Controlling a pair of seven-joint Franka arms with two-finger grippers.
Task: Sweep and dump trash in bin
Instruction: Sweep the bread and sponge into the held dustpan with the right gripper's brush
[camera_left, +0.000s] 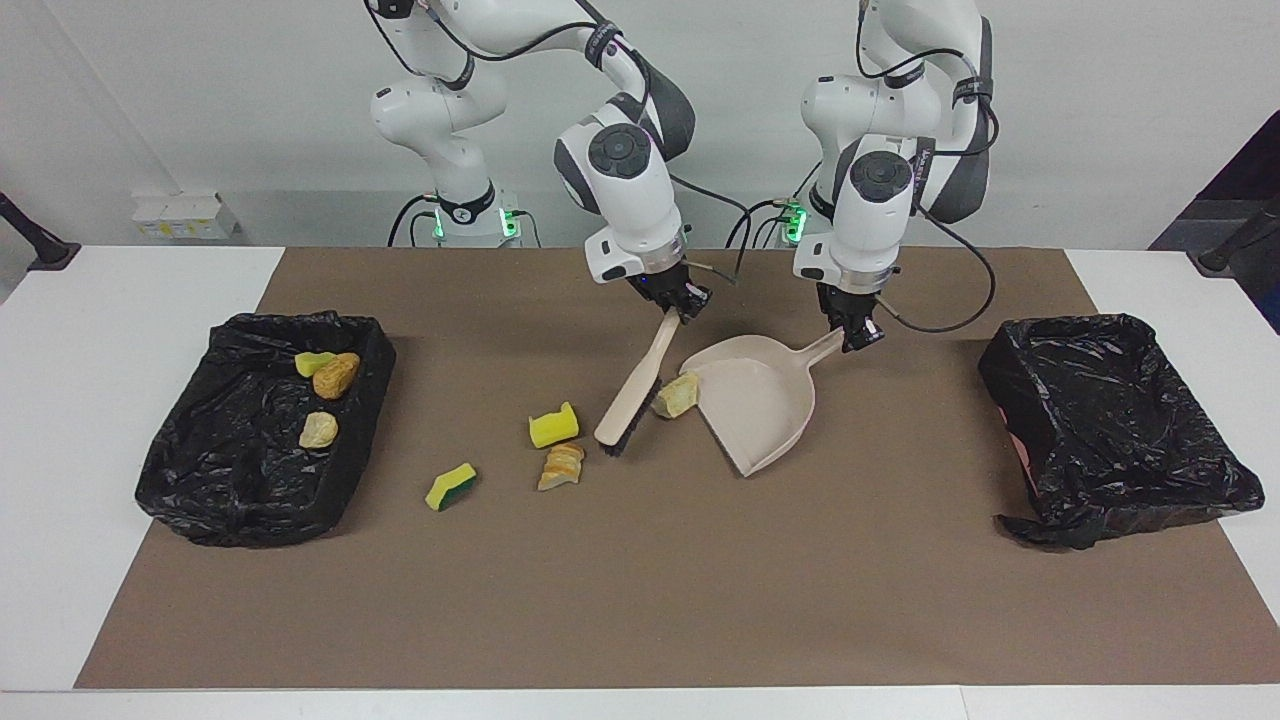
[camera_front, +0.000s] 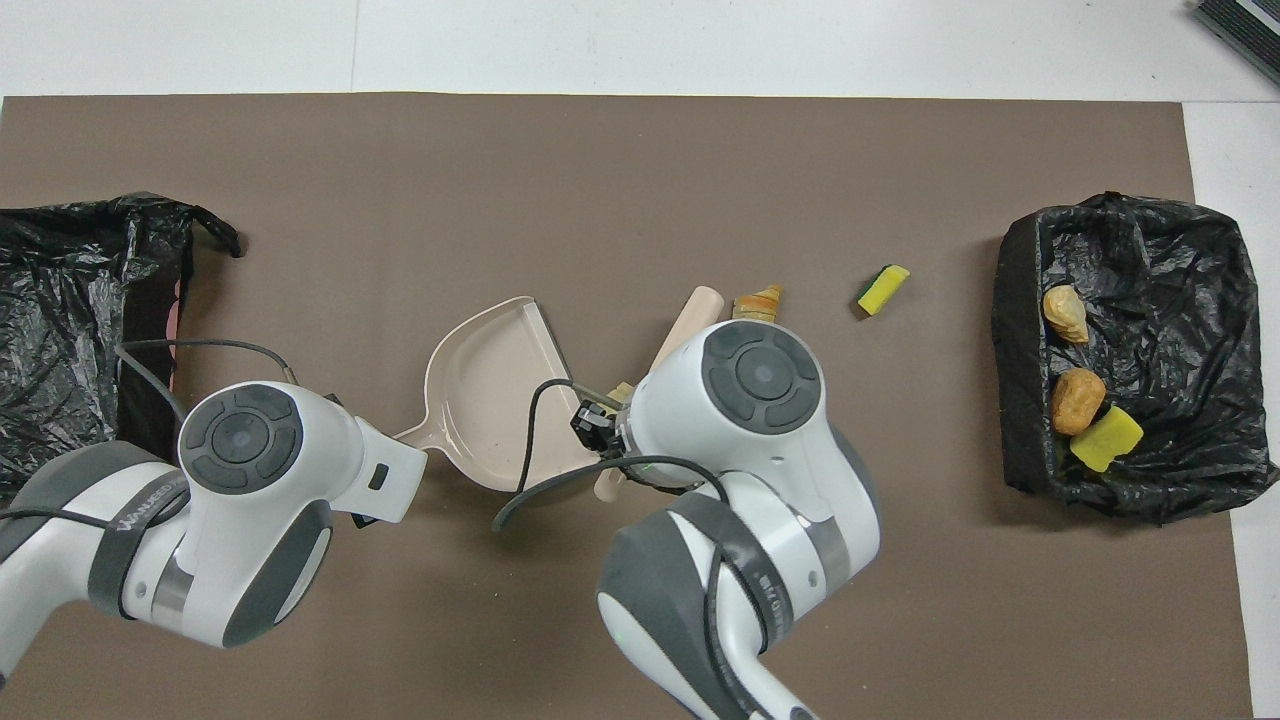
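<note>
I take the beige dustpan (camera_left: 757, 400) as my landmark. Its open lip faces the right arm's end of the counter (camera_left: 130, 290), and a tan bread-like lump (camera_left: 677, 394) sits right at that lip, touching or nearly so — I cannot tell which. The left end effector (camera_left: 856, 336) is clamped on the dustpan's handle tip. The right end effector (camera_left: 688, 303) is clamped on the beige brush (camera_left: 636, 388), whose bristle end is held above the brown mat (camera_left: 640, 600) just beside the lump, on the side away from the pan.

Toward the right arm's end from the dustpan, three scraps lie loose on the mat: a yellow sponge piece (camera_left: 553, 427), a striped bread lump (camera_left: 561, 466) just beside it, and a green-backed sponge (camera_left: 451, 486) near the black-lined bin (camera_left: 200, 480). In that bin I see three more scraps (camera_left: 327, 378). A second black-lined bin (camera_left: 1180, 480) stands toward the left arm's end, well apart from the pan. The mat farther from the robots than the dustpan is bare up to its edge.

From overhead, the right arm's wrist (camera_front: 760, 385) covers the yellow sponge piece and most of the brush; only the brush's two ends and a sliver of the lump show. The second bin is cut off at that picture's edge.
</note>
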